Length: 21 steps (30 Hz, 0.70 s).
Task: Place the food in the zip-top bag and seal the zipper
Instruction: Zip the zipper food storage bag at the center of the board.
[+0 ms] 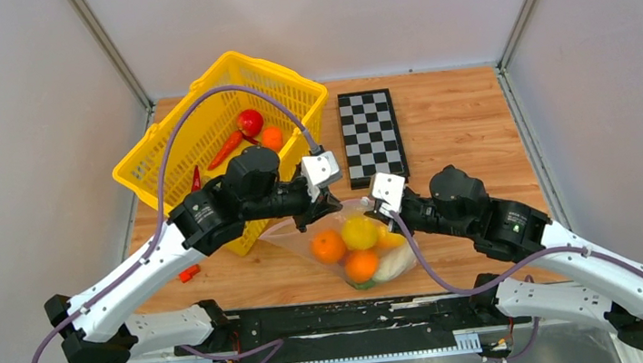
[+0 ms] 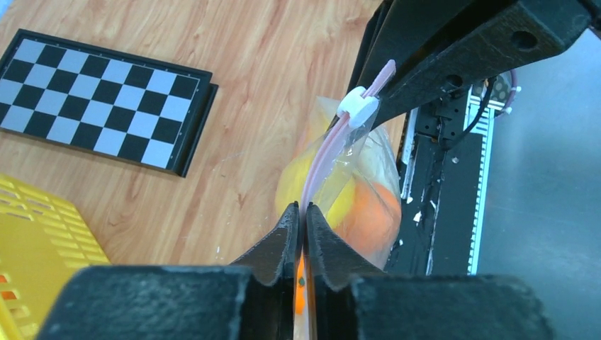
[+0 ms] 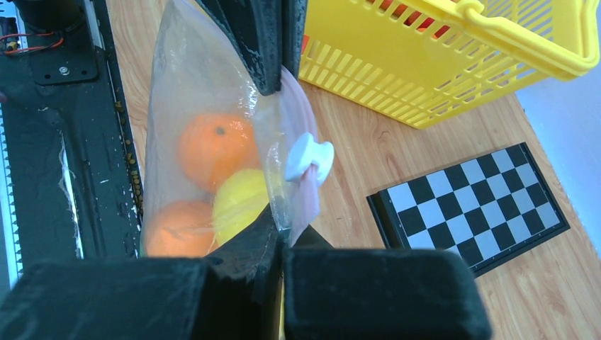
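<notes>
The zip-top bag hangs low over the table's near middle, held between both grippers. Inside it is the food: two orange pieces, a yellow one and a pale one. My left gripper is shut on the pink zipper near the middle of the bag's mouth. My right gripper is shut on the bag's mouth edge at the right end. A white slider sits on the zipper close to the right gripper. The oranges and yellow piece show through the plastic.
A yellow basket stands at the back left with a red tomato, a red-orange carrot shape and a small orange inside. A checkerboard lies behind the bag. A small red piece lies by the left arm.
</notes>
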Available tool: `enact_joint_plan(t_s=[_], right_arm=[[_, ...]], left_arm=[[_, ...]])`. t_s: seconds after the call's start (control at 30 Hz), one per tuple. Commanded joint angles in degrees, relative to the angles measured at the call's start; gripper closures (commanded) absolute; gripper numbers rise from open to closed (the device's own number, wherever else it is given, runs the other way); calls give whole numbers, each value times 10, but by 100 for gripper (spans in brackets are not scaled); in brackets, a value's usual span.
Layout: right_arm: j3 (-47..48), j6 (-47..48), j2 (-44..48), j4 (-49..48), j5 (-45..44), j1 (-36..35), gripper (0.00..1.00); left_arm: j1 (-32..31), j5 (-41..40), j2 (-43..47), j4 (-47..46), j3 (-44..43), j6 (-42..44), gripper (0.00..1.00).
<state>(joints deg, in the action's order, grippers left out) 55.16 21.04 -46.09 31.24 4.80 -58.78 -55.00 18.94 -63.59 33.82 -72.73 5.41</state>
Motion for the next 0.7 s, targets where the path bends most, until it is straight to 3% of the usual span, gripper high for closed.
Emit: enact_joint_plan(t_s=[0.0,0.07,0.13,0.3,0.37,0.57,0.67], right_arm=[[29,5,2,-2,23,2,100],[27,2,6,-9,22,3,100],[24,-1,15,-17,17,3,97],[24,-7,31,-13,28,3,60],[29,-11,33,-5,47,3,54],[33,-42,43,-21,64,5,49],[34,-57,42,-34,70,10,54]], left_arm=[[0,11,-13,-17,-15,1,93],[0,13,-16,-17,-14,3,100],[0,16,-16,-17,-14,4,100],[0,15,-2,-32,-4,-4,100],[0,14,4,-37,-1,-8,100],[0,16,12,-41,0,-10,100],[0,20,13,-41,0,-10,100]])
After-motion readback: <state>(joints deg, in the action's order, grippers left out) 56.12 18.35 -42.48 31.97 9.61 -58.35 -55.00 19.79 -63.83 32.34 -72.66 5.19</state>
